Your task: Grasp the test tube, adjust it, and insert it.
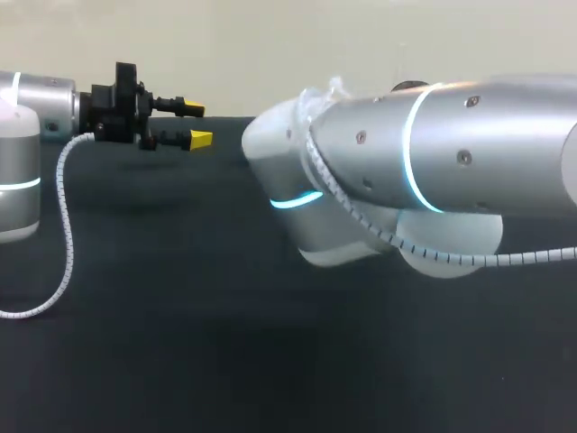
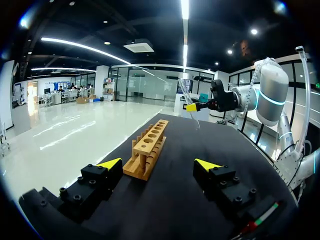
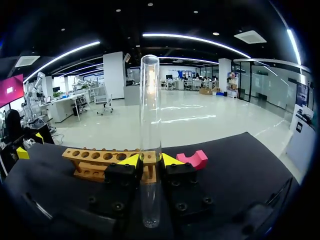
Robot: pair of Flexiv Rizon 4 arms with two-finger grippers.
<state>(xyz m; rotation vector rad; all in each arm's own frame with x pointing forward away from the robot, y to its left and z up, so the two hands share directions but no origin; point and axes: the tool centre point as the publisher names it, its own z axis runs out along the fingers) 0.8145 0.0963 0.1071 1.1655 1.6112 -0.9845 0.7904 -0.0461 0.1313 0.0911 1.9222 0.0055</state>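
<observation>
Two right gripper (image 3: 150, 161) fingers clamping test tube (image 3: 150, 107) near-upright, likely readying for rack (image 3: 95, 159) holes; left gripper (image 2: 157, 165) hanging open.

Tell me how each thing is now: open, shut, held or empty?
Light wooden test tube rack: standing on black table, holes empty.
Clear glass test tube: held by right gripper, outside rack.
Right gripper: shut on test tube.
Left gripper: open, empty.
Pink notched block: lying on table.

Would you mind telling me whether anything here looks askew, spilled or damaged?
Nothing stands out: the test tube is intact in the right gripper, and the wooden rack stands level on the table, its holes empty.
</observation>
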